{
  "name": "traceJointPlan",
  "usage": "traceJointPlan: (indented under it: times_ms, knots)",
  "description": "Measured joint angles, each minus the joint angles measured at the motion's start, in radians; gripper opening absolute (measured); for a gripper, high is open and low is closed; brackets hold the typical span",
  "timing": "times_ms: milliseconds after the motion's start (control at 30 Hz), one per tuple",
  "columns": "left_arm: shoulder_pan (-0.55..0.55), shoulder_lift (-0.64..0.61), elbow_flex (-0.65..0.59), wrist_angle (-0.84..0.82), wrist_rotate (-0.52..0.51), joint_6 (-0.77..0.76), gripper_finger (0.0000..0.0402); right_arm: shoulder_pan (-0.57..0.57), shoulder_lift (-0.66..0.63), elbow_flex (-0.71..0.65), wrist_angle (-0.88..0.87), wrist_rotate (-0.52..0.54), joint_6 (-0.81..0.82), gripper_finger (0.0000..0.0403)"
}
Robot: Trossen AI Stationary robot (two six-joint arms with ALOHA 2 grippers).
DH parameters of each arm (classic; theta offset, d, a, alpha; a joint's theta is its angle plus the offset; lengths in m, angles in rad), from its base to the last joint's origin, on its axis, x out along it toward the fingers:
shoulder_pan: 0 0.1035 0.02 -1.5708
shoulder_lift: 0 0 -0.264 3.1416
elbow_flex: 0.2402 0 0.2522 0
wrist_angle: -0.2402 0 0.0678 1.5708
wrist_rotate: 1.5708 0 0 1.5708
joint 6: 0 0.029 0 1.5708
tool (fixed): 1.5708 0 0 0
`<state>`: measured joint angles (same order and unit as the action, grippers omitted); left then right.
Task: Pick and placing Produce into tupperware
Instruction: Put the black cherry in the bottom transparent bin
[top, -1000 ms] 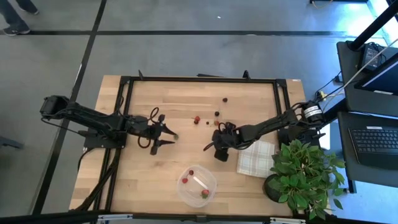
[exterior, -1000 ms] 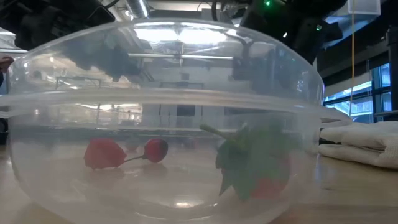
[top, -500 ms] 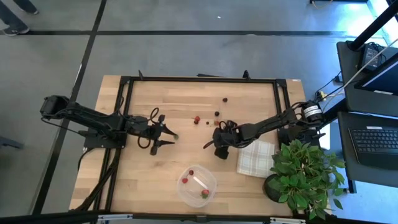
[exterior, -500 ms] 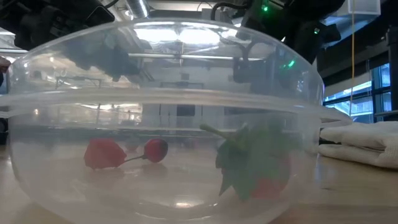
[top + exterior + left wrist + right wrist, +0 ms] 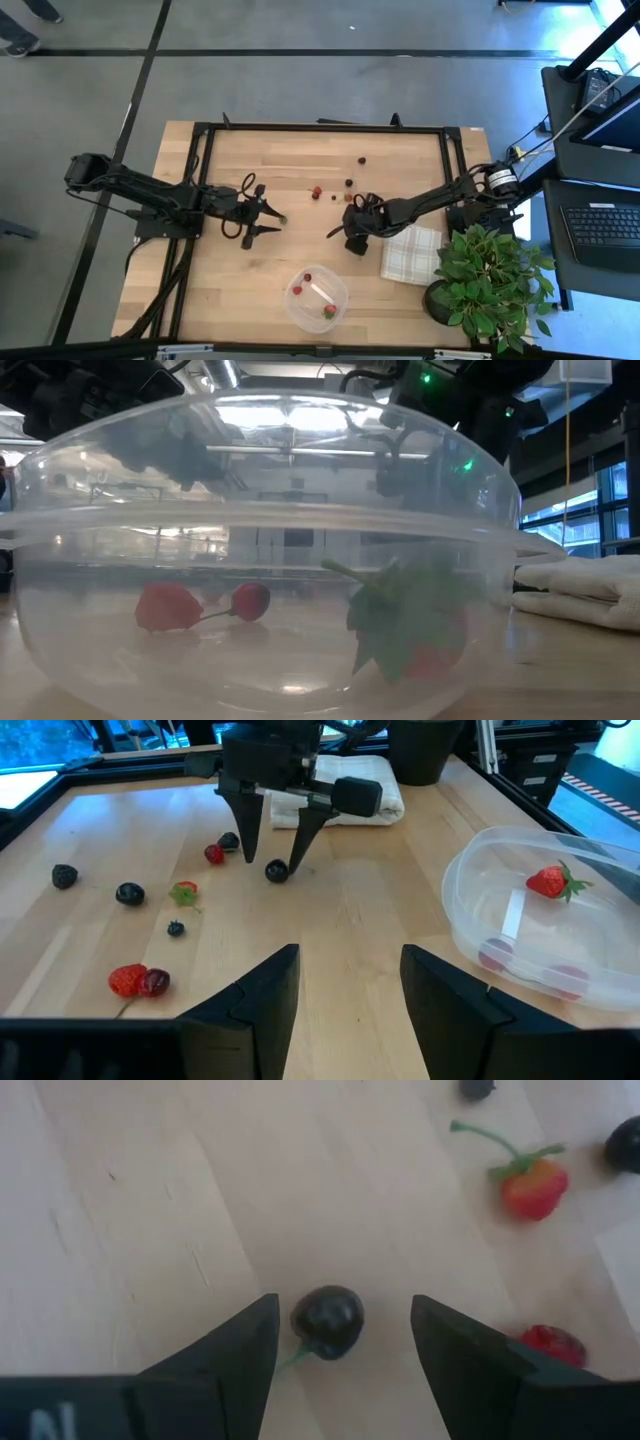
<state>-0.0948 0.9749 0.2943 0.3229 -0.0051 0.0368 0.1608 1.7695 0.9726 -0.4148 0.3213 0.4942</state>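
The produce lies scattered on the wooden table: red and dark pieces (image 5: 316, 192) in the high view. One dark berry (image 5: 328, 1321) rests on the wood between the open fingers of my right gripper (image 5: 342, 1305), which points steeply down at mid-table (image 5: 343, 238); the fingers stand on either side of the berry, apart from it. The left wrist view shows this gripper (image 5: 275, 848) over the berry (image 5: 277, 871). The clear tupperware (image 5: 315, 297) stands near the front edge with a strawberry (image 5: 553, 880) and red pieces (image 5: 165, 607) inside. My left gripper (image 5: 268, 224) waits open left of centre.
A folded white checked cloth (image 5: 410, 255) lies right of my right gripper, with a leafy potted plant (image 5: 490, 275) at the table's front right corner. Red, green-stemmed and dark pieces (image 5: 130, 893) lie behind the berry. A black frame (image 5: 200, 135) edges the table.
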Motion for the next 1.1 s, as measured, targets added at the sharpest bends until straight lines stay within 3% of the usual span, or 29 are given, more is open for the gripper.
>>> traceJointPlan:
  times_ms: [433,900,1100]
  knots:
    - [0.000,0.000,0.000,-0.003,0.000,0.000,0.0169,0.001,0.063,0.003,0.010,-0.004,0.000,0.0227]
    - [0.000,0.000,0.000,-0.002,0.000,0.000,0.0169,0.002,0.065,0.002,0.011,-0.019,-0.001,0.0117]
    - [0.000,0.000,0.000,-0.002,0.000,0.000,0.0169,0.002,0.066,0.001,0.010,-0.019,0.003,0.0124]
